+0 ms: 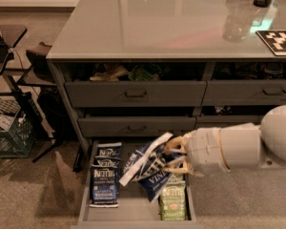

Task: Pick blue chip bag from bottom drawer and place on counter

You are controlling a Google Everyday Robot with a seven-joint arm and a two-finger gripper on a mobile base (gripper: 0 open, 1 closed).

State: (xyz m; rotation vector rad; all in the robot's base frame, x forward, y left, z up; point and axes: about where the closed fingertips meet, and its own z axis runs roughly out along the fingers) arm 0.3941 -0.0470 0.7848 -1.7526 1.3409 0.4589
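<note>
Fingers (175, 145) clamped on the blue chip bag (150, 173), crumpled and tilted.
Gripper (168, 155) holds it over the open bottom drawer (84, 200), between the stacked blue Kettle bags (105, 178) at the left wall and a green bag (173, 202) on the right. Counter (152, 23) sits above, well apart.

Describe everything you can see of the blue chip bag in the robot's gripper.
The blue chip bag is small, dark blue and crinkly, with white lettering that includes VINEGAR. It is crumpled and tilted, and a pale strip runs diagonally up toward the right. It hangs over the open bottom drawer. The gripper, over the drawer at the bag's right side, is shut on it, and its tan fingers pinch the foil.
</note>
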